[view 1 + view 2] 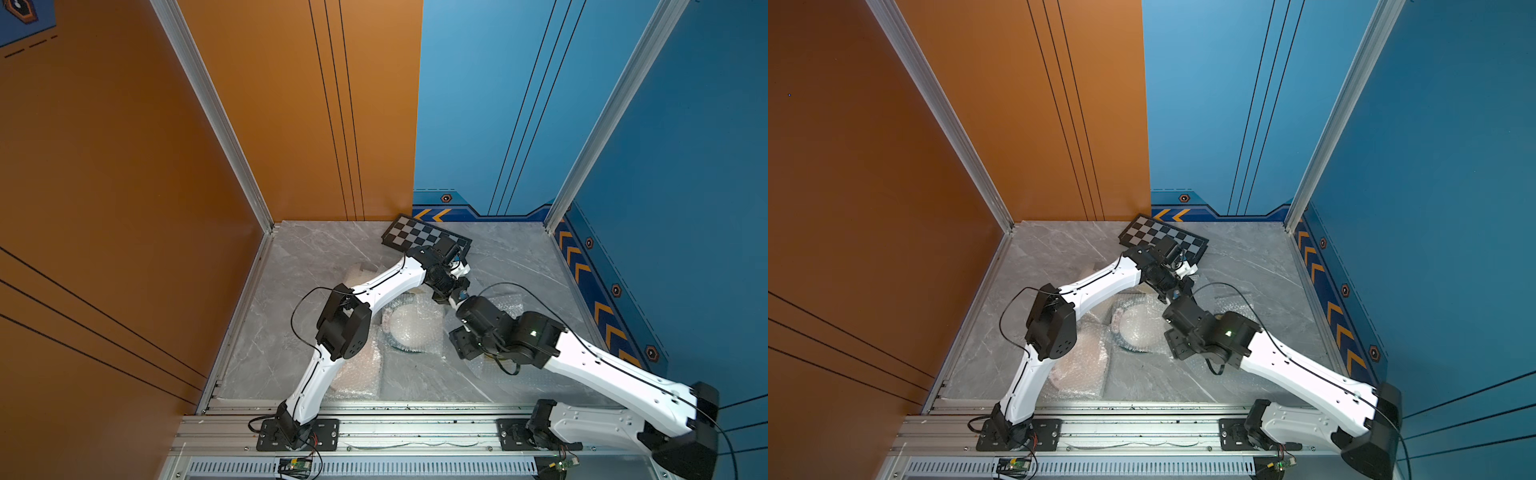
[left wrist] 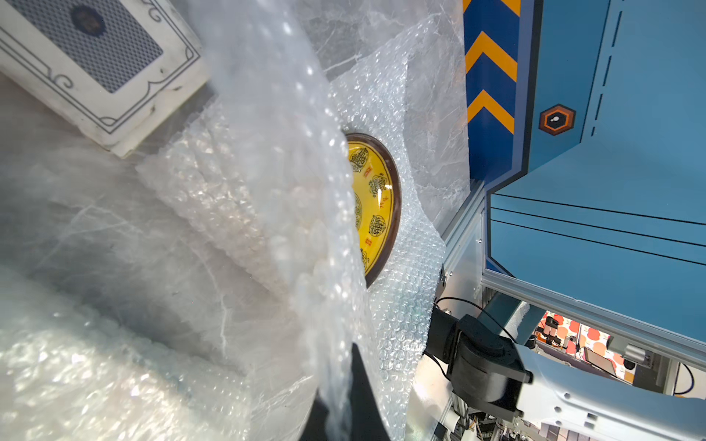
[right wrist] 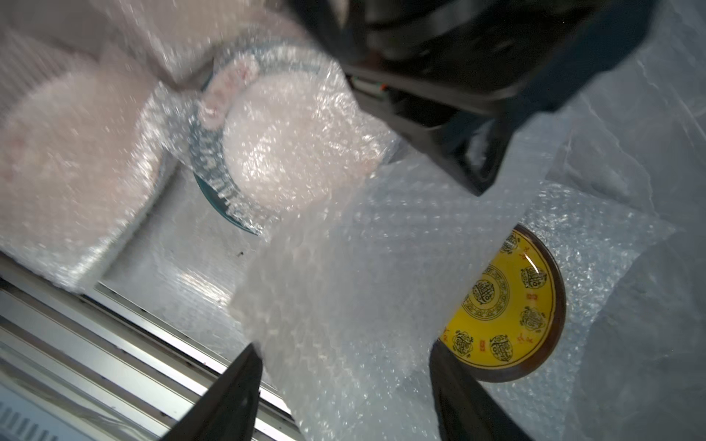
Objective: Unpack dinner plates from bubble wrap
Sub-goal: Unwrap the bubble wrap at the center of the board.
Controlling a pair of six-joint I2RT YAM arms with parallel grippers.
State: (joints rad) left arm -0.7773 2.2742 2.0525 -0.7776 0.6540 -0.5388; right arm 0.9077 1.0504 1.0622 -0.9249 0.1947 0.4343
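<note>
A yellow dark-patterned dinner plate [image 2: 378,206] [image 3: 512,305] lies on spread bubble wrap, half covered by a lifted bubble wrap sheet [image 2: 290,183] [image 3: 344,286]. My left gripper [image 2: 338,382] [image 1: 451,296] is shut on that sheet's edge. My right gripper [image 3: 342,355] stands open, and the sheet hangs loose between its fingers. The two grippers meet above the table's middle in both top views, where the arms hide the yellow plate. A wrapped plate with a green-lettered rim [image 1: 409,328] [image 1: 1136,330] [image 3: 267,152] lies to the left of the yellow one.
A larger wrapped bundle [image 1: 357,370] [image 1: 1079,365] [image 3: 68,152] sits front left, under the left arm. The checkerboard [image 1: 419,235] [image 1: 1156,235] lies at the back wall. A white card box [image 2: 99,65] rests near the wrap. The aluminium rail [image 1: 415,432] borders the front.
</note>
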